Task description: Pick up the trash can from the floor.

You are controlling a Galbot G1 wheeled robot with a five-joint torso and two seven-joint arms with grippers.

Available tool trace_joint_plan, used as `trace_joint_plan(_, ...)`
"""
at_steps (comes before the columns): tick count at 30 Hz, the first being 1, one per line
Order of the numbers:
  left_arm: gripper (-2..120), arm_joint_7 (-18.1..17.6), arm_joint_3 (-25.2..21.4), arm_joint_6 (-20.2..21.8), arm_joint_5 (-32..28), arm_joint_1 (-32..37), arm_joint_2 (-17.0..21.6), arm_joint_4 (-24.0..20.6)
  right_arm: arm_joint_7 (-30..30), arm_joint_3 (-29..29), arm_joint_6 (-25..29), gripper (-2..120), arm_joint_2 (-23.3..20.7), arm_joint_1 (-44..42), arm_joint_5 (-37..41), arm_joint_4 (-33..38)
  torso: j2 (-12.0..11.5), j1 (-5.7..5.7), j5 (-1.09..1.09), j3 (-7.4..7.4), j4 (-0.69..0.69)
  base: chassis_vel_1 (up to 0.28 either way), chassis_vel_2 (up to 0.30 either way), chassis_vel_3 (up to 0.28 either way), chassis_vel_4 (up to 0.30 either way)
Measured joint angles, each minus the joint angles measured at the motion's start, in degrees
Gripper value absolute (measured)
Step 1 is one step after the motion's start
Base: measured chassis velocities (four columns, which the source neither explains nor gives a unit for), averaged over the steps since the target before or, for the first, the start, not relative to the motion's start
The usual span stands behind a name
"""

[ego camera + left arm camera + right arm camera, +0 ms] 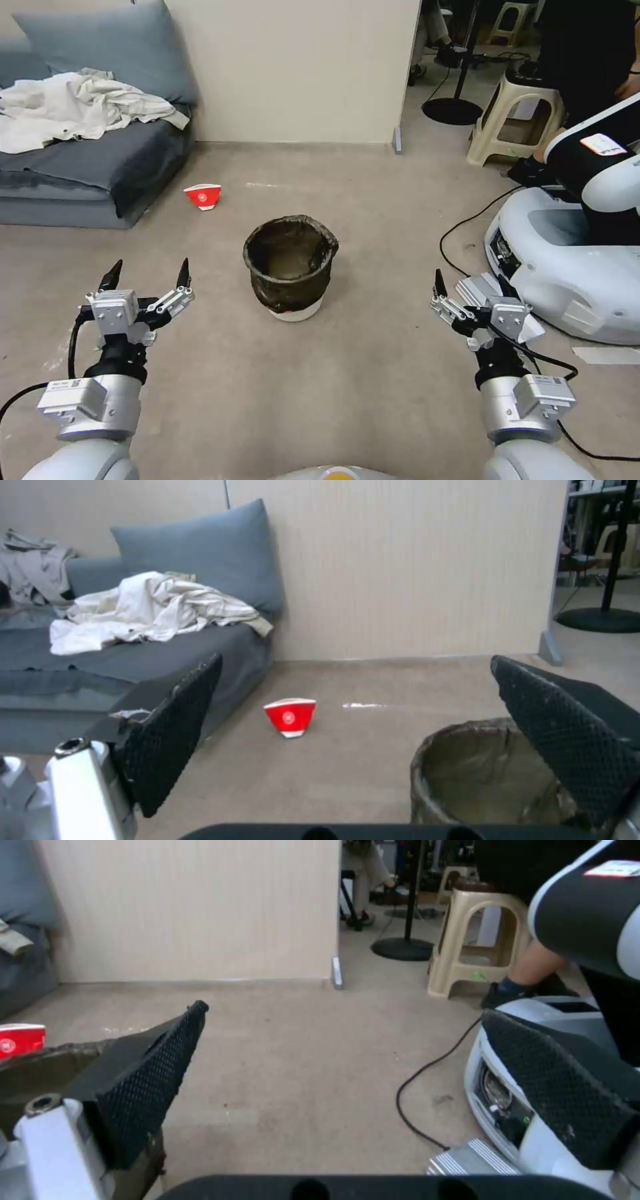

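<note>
The trash can [291, 267] stands upright on the floor [373, 373] at centre, with the left hand [148, 275] at its 9 o'clock and the right hand [467, 283] at 3 o'clock, both spread wide, empty, touching nothing.

Black-lined white trash can [291, 267] upright on bare floor [320, 387]
</note>
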Motion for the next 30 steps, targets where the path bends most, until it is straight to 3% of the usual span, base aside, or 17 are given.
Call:
trace_joint_plan(23,100,0.2,-0.6,1.2,-1.6,-2.3,0.8,2.3,1.7,0.1,-0.9,100,-1.4,0.2,-0.9,-3.1,0.0,0.01,0.01,0.00,-0.01,-0.108,0.106,0.106,-0.109)
trace_joint_plan(30,100,0.1,-0.6,3.1,-5.7,-3.3,4.2,3.2,1.8,0.4,0.8,100,-1.9,0.4,1.0,-4.4,0.0,0.00,0.00,0.00,0.00,-0.029,0.027,0.031,-0.025)
